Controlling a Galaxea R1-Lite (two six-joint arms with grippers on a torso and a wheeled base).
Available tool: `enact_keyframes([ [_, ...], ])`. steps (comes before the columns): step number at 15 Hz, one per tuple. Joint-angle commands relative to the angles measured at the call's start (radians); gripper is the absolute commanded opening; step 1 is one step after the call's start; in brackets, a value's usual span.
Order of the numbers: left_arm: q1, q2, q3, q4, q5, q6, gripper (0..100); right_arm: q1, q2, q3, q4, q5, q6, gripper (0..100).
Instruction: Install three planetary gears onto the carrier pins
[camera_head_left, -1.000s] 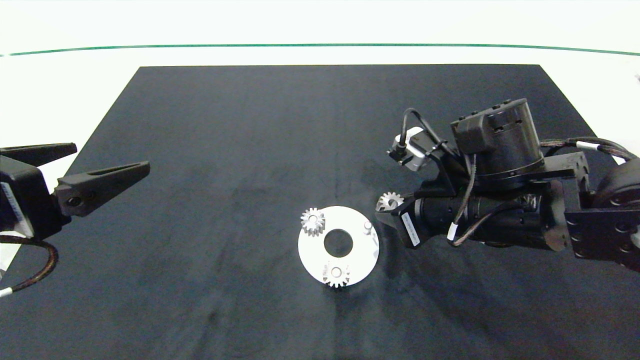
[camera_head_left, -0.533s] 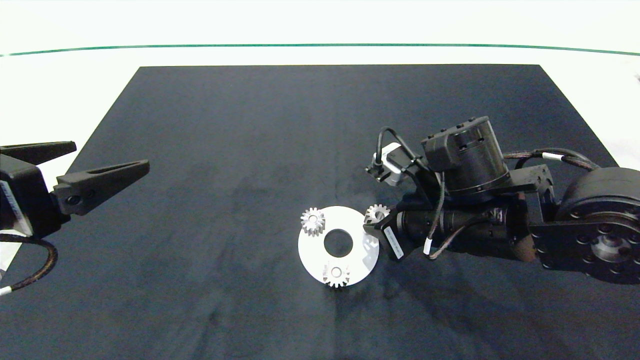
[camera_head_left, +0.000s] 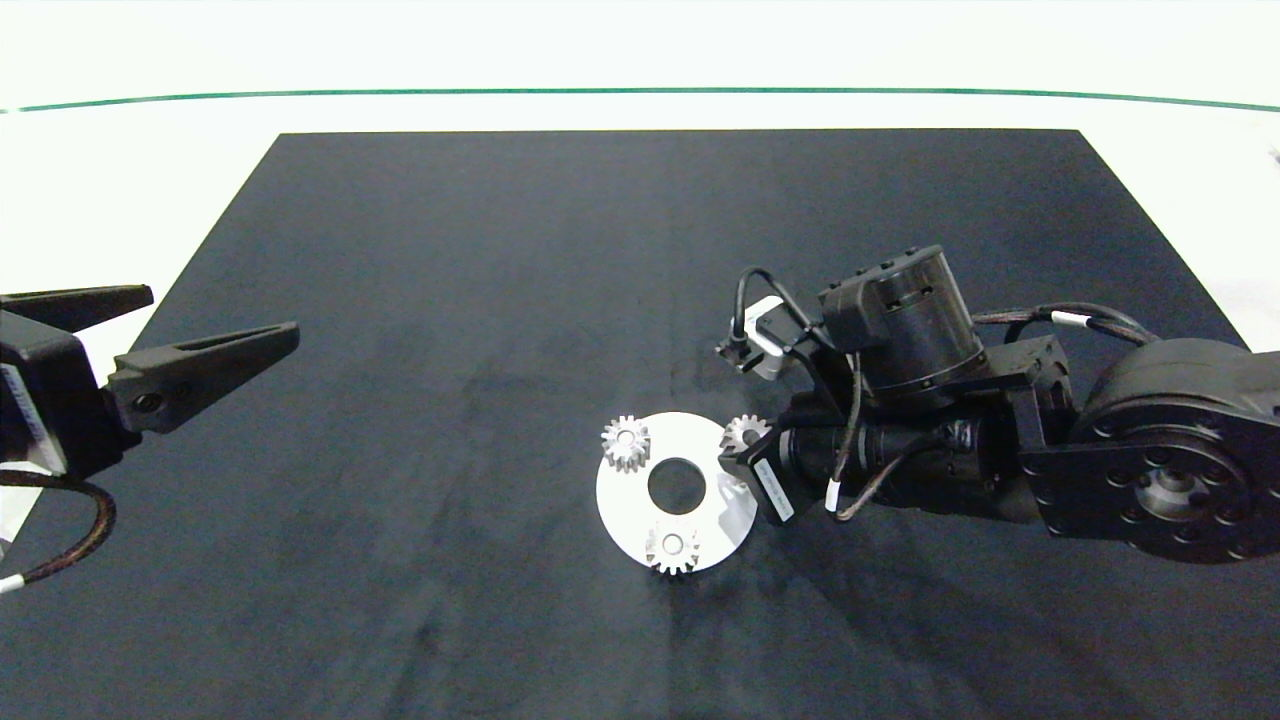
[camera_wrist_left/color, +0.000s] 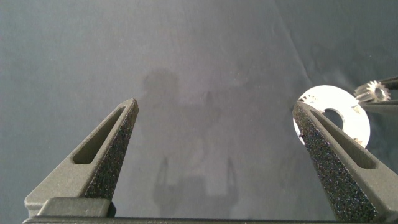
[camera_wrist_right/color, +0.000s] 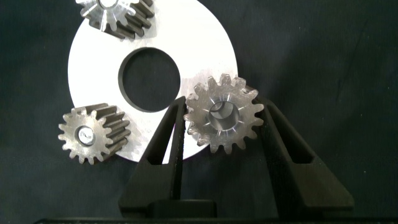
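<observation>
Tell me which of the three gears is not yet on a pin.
The gear held between the right gripper fingers, over the disc's right edge; the other two sit on pins.

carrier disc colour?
White: a flat ring disc with a dark central hole, clearest in the right wrist view.
</observation>
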Motion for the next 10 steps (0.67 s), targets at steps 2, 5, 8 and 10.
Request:
enact_keyframes([
  [2,0.0,0.002,-0.001,0.0,-0.008,0.0,100,0.015,0.034,-0.032,0.003,-0.003,-0.001,19],
  [5,0.0,0.002,0.001,0.0,-0.008,0.0,100,0.038,0.043,-0.03,0.006,-0.016,-0.001,19],
  [8,0.002,0.002,0.001,0.0,-0.008,0.0,100,0.042,0.042,-0.029,0.006,-0.022,-0.001,19],
  [10,0.0,0.002,0.001,0.0,-0.008,0.0,100,0.041,0.037,-0.016,0.011,-0.023,-0.001,19],
])
